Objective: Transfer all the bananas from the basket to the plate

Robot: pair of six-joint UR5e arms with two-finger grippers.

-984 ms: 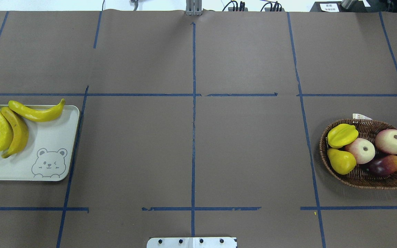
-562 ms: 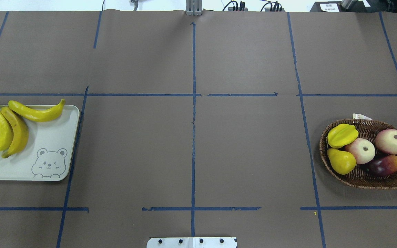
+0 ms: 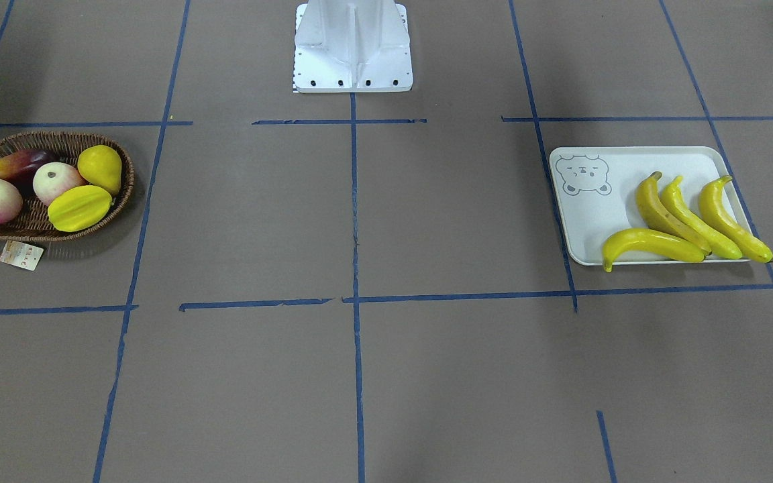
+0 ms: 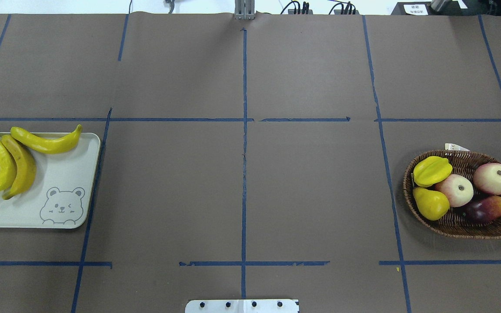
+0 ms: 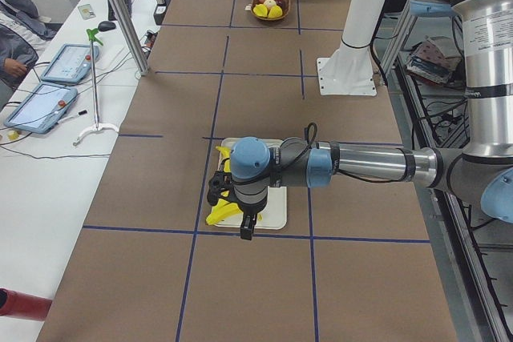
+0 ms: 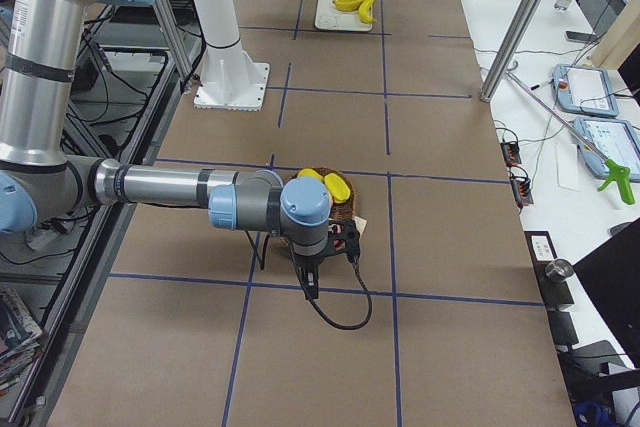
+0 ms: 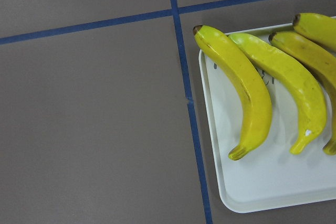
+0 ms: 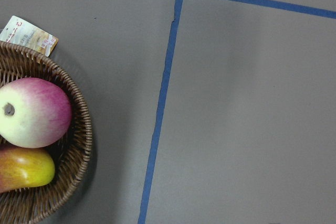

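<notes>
Four yellow bananas (image 4: 46,141) lie on the pale bear-print plate (image 4: 37,208) at the table's left end; they also show in the front view (image 3: 698,221) and the left wrist view (image 7: 247,93). One banana lies across the plate's far edge. The wicker basket (image 4: 463,228) at the right end holds no banana. My left gripper (image 5: 248,226) hangs above the plate's outer end. My right gripper (image 6: 308,282) hangs beside the basket (image 6: 345,212). Both show only in the side views, so I cannot tell whether they are open or shut.
The basket holds a starfruit (image 4: 432,170), a pear (image 4: 431,203), two apples (image 4: 493,178) and a mango (image 4: 487,208). A paper tag (image 4: 455,147) lies behind the basket. The robot's white base (image 3: 353,47) stands at mid table. Operators' tablets sit on a side table (image 5: 48,86).
</notes>
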